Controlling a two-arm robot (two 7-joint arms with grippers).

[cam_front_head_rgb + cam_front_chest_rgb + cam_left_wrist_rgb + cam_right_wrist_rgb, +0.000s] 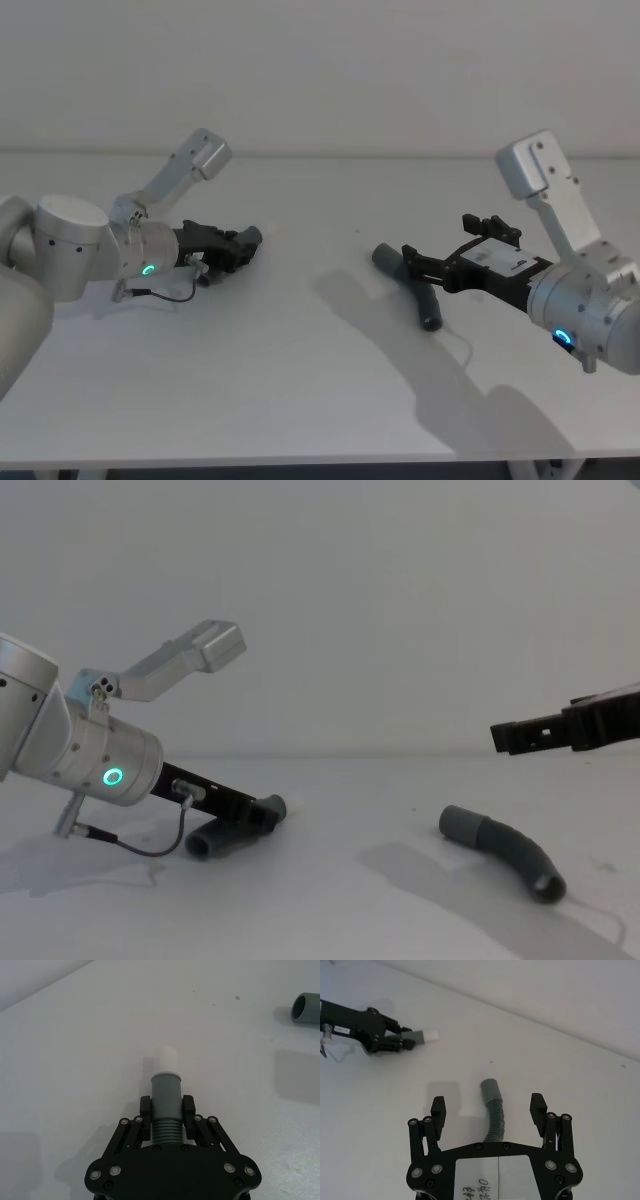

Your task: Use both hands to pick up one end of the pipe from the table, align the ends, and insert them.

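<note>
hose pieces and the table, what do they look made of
Slimmer piece, held in the left tool: matte grey rubber or soft plastic, going by its ribbed body; whitish tip looks hard plastic. Thicker piece, below the open right tool: same matte ribbed look. Table: smooth matte white, probably laminate.

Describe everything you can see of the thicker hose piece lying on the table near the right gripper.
The thicker hose piece is a short, curved, dark-grey tube, rubbery-looking: a ribbed body with a smooth, wider, hollow cuff at one end. It lies on its side on the white table, touching nothing else. The right gripper hangs above it with fingers open, straddling the cuff end without contact.
</note>
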